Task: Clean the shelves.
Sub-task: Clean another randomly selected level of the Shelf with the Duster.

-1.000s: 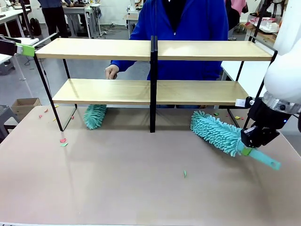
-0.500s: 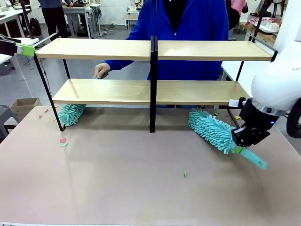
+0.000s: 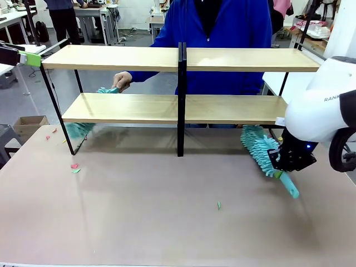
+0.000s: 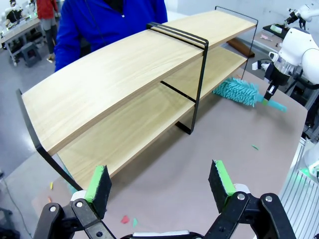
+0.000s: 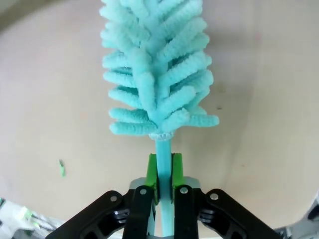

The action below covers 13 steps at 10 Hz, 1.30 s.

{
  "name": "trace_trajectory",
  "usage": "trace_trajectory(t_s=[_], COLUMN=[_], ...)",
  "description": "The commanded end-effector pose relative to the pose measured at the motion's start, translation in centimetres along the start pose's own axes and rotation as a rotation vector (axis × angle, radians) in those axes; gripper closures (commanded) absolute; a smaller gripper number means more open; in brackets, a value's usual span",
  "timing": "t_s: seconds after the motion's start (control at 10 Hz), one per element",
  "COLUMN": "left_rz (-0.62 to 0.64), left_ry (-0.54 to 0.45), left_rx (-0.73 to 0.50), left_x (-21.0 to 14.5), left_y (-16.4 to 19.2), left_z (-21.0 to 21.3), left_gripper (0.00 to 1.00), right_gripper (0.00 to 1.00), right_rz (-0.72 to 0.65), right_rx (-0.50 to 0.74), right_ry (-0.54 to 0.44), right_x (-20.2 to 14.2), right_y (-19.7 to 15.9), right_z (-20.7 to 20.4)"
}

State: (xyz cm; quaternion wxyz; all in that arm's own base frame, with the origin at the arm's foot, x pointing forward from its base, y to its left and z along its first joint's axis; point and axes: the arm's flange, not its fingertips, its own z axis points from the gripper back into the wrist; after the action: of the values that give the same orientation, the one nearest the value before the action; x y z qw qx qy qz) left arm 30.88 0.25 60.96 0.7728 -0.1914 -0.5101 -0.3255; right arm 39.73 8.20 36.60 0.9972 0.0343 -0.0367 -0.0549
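- Swung to the right over the last second, the teal duster point(image 3: 257, 146) in the right tool point(image 3: 282, 167) has its fluffy head by the right end of the lower board, no longer stretched toward the centre post. The person's duster point(image 3: 79, 130) has slid to the rack's left end.
- Left tool point(image 4: 159, 181) hangs off the rack's left end, jaws wide with nothing between them.
- Small scraps point(image 3: 218, 205) lie on the bare counter point(image 3: 167, 233) in front of the rack.
- Right tool is clamped narrow on the duster's handle, just below the fluff.
- The shelves point(image 3: 167, 108) stand across the far half of the counter, between the robot and the person.
- The step looks like sweeping around the lower tier's right end. To do it well:
  - lay the fluff flat;
  - stroke along the board toward the centre post;
  - steer clear of the thin black end frame, which could snag the head.
- The person's hand point(image 3: 121, 81) works behind the lower board at the left, so strokes are best kept to the right half.
- Hard to tell:
  - whether the fluff touches the board, the counter or neither, since the lower board hides the fluff's far end;
  - the outline of the person's duster, which is motion-blurred.
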Motion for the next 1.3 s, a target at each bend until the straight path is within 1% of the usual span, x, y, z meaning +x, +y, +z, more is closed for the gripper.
trace_trajectory(t_s=[0.0,0.1,0.2,0.3,0.4,0.5,0.7,0.8,0.9,1.1,1.2], left_rz=[0.004,0.004,0.004,0.004,0.004,0.004,0.004,0.004,0.004,0.004,0.004], left_ry=[0.004,0.004,0.004,0.004,0.004,0.004,0.004,0.004,0.004,0.004,0.004], left_rx=[0.016,0.016,0.016,0.016,0.016,0.016,0.016,0.016,0.016,0.016,0.016], left_x=[-0.6,-0.6,-0.6,-0.6,-0.6,-0.6,-0.6,-0.6,-0.6,-0.6,-0.6], left_y=[-0.6,-0.6,-0.6,-0.6,-0.6,-0.6,-0.6,-0.6,-0.6,-0.6,-0.6], left_z=[0.0,0.0,0.0,0.0,0.0,0.0,0.0,0.0,0.0,0.0,0.0], left_gripper=[0.0,0.0,0.0,0.0,0.0,0.0,0.0,0.0,0.0,0.0,0.0], right_gripper=[0.87,0.87,0.87,0.87,0.87,0.87,0.87,0.87,0.87,0.87,0.87], right_rz=[-0.148,-0.236,-0.384,-0.397,-0.363,-0.33,-0.249,-0.238,-0.229,-0.15,-0.055], right_rx=[-0.095,-0.095,-0.104,-0.099,-0.044,-0.008,0.026,0.028,0.014,0.065,0.138], right_ry=[0.024,0.009,0.016,-0.034,-0.113,-0.151,-0.188,-0.2,-0.196,-0.162,-0.084], right_x=[-1.6,-1.1,-0.3,-0.2,-0.2,-0.4,-0.8,-0.9,-1.0,-1.4,-2.1], right_y=[-0.3,-0.9,-1.7,-1.5,-0.8,-0.3,0.2,0.3,0.4,0.8,0.8], right_z=[-0.8,-1.1,-1.2,-1.0,-0.9,-0.9,-0.8,-0.8,-0.9,-0.5,0.2])
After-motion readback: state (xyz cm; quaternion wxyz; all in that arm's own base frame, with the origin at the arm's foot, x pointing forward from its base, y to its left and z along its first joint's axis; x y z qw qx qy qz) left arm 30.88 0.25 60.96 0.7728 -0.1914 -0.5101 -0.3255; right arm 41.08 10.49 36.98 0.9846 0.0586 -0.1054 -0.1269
